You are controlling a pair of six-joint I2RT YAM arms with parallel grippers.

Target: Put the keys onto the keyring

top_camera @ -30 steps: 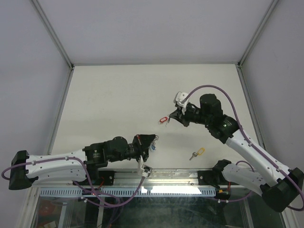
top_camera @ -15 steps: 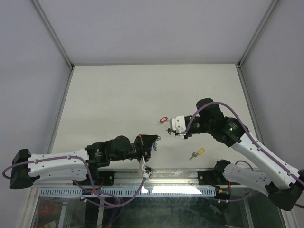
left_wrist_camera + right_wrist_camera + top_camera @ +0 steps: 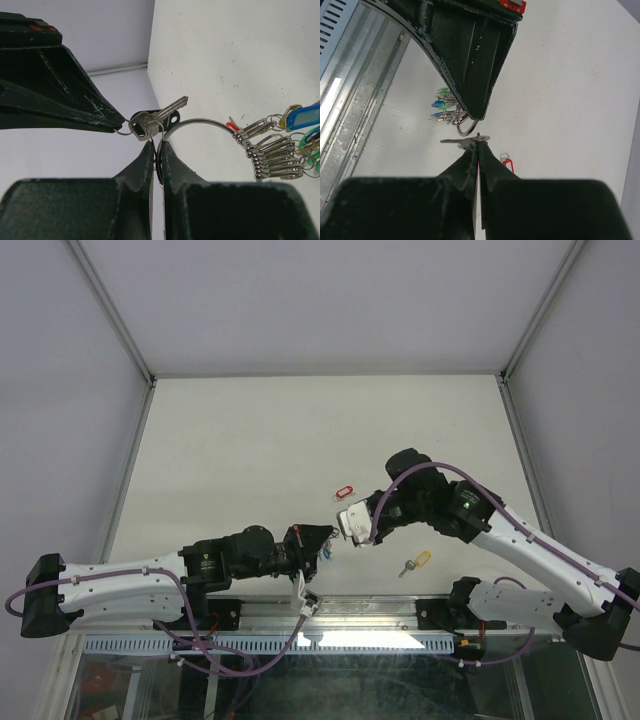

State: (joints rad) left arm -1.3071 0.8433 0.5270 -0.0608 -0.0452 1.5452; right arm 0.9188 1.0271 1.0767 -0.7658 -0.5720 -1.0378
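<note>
Overhead, both arms meet low on the desk (image 3: 250, 440), close to the near metal rail (image 3: 380, 612), with wide bare surface behind them up to the far edge. A red tag (image 3: 343, 490) lies just beyond the meeting point. A yellow-tagged key (image 3: 413, 564) lies nearer the rail on the right arm's side, apart from both hands.

The left hand (image 3: 157, 146) is clamped tight on the keyring (image 3: 200, 122), pinching its wire between the fingertips. The ring carries a bunch of keys (image 3: 277, 152) with blue and green tags, gathered away from the grip. The right hand (image 3: 478, 148) is closed on the small loop of a black-tagged silver key (image 3: 456, 142). It holds that key touching or just beside the keyring, right at the left fingertips; whether it is threaded on cannot be told.

Only the wrist views show the ring and the silver key clearly; from above they are too small to make out. The yellow-tagged key shows from above alone.
</note>
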